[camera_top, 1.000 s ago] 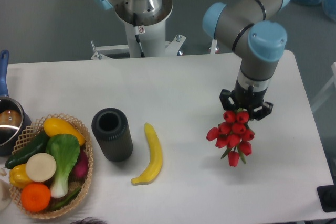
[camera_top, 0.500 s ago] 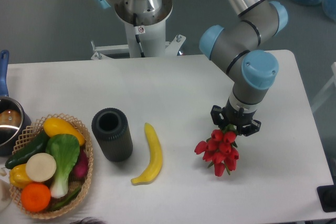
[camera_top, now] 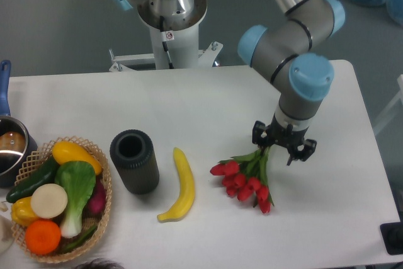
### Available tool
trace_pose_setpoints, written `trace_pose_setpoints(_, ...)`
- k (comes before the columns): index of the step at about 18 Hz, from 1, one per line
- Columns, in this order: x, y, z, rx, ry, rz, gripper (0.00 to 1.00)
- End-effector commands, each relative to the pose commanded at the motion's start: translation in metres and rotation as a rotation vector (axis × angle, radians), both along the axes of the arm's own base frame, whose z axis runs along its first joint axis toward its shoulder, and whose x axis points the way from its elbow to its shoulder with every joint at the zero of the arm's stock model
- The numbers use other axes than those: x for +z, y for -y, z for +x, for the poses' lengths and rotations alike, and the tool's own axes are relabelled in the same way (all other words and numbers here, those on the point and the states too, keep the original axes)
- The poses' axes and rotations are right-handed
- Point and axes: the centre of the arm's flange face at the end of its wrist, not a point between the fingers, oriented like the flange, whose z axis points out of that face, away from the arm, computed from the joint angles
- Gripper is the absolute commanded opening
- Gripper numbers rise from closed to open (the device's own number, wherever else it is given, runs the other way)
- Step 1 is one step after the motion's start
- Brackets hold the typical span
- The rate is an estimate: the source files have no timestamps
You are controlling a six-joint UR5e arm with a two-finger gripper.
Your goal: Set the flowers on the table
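The flowers [camera_top: 243, 183], a bunch of red tulip buds with green stems, lie flat on the white table [camera_top: 208, 105] right of centre. The buds fan out to the lower left and the stem ends point up to the right. My gripper [camera_top: 283, 145] hangs just above the stem ends with its black fingers [camera_top: 257, 134] spread apart, so it looks open. The stem tips lie under it.
A yellow banana [camera_top: 179, 185] lies left of the flowers, beside an upright black cylinder [camera_top: 134, 160]. A wicker basket [camera_top: 104, 187] of vegetables stands at the front left. A pot [camera_top: 9, 146] is at the left edge. The robot base [camera_top: 170, 23] stands behind the table.
The flowers hung bunched under the gripper. They have tipped over to the left and now lie spread on the table with their stems showing. The gripper shifted only slightly.
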Motion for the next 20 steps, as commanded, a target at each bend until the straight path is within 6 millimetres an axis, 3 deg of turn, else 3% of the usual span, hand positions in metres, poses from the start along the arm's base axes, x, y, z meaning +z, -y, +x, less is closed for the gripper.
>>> trace_pose_setpoints(3,0.037,0.033,-0.007,0.042,-0.046,0.034,1.00)
trace_pose_setpoints(6,0.066,0.048,-0.004,-0.011,-0.099,0.032,1.00)
trace_pose_setpoints(10,0.072,0.077,-0.003,-0.182,-0.078,-0.026,1.00)
trace_pose_setpoints(15,0.076,0.119,0.000,-0.268,-0.081,-0.091,1.00)
trace_pose_setpoints(20,0.079,0.127,-0.001,-0.281,-0.087,-0.096,1.00)
